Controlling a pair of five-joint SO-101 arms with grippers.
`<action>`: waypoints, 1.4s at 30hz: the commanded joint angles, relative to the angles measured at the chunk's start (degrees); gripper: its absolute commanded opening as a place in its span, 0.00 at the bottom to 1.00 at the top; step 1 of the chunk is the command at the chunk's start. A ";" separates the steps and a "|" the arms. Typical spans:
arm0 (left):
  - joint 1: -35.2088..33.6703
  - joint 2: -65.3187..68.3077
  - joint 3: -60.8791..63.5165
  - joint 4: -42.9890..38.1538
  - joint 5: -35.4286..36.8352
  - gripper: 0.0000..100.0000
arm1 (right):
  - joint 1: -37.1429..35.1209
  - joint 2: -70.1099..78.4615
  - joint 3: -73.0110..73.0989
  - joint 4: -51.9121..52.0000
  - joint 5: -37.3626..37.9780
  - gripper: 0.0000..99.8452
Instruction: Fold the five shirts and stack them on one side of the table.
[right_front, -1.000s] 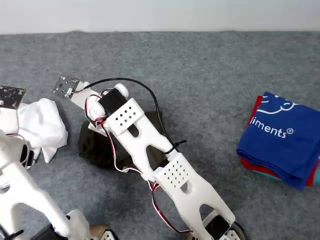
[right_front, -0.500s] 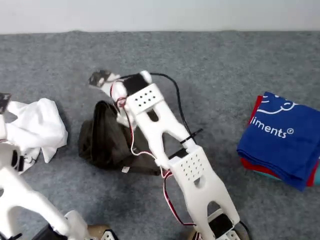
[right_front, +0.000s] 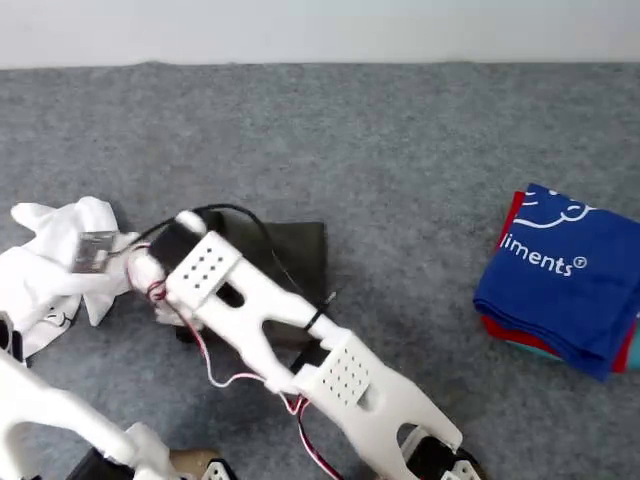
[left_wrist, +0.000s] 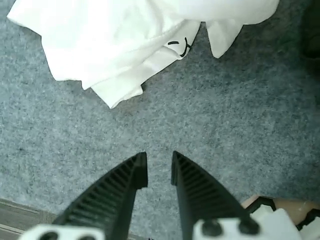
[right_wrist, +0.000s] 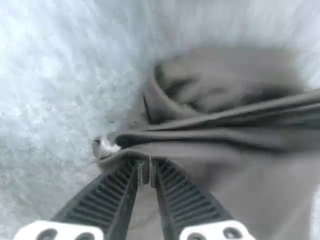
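Right wrist view: the right hand (right_wrist: 145, 169) is clamped on an edge of the dark shirt (right_wrist: 235, 160). Seen from above, its bulk lies at the hand's 3 o'clock, the folded stack (right_front: 560, 280) farther that way. The left hand (left_wrist: 159, 162), slightly parted, hangs near the white shirt (left_wrist: 125, 45), at the dark shirt's 9 o'clock.

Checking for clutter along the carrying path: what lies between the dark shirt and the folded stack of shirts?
Only bare grey mat. The high view shows nothing lying on the stretch from the dark shirt to the folded stack.
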 joint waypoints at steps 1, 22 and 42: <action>-0.44 -2.02 -0.57 -0.97 -0.26 0.10 | 1.10 -0.84 -8.09 3.56 0.09 0.01; 26.20 -2.02 3.12 1.85 20.84 0.10 | 22.11 -32.22 30.07 4.00 -8.26 0.01; 45.45 -1.41 16.92 -7.38 37.19 0.24 | 44.09 -66.77 66.37 3.82 -8.26 0.01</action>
